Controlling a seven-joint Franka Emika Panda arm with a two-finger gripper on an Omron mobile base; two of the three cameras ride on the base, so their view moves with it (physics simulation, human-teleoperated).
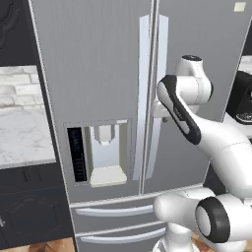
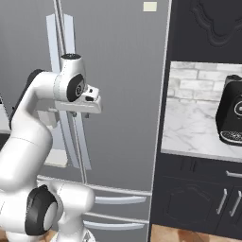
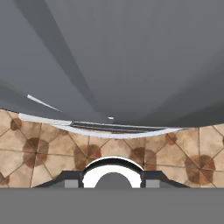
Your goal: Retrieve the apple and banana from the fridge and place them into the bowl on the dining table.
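Note:
The grey steel fridge (image 1: pixel 98 74) (image 2: pixel 123 94) stands right in front of me with both French doors closed. The apple and banana are hidden behind those doors. The bowl and the dining table are out of view. My gripper (image 2: pixel 75 113) (image 1: pixel 160 110) hangs at mid-height against the right door's long vertical handle (image 1: pixel 161 44) (image 2: pixel 69 42), pointing downward. My forearm and the hand body cover the fingers, so I cannot tell their state or whether they touch the handle. The hand view looks down the fridge door face (image 3: pixel 131 52) to the floor.
A water dispenser (image 1: pixel 103 152) sits in the left door, and drawers (image 1: pixel 113 211) run below both doors. A dark coffee machine (image 2: pixel 231 113) stands on the marble counter (image 2: pixel 189 123) at the right. Dark cabinets flank the fridge. Brown tiled floor (image 3: pixel 43 148) lies below.

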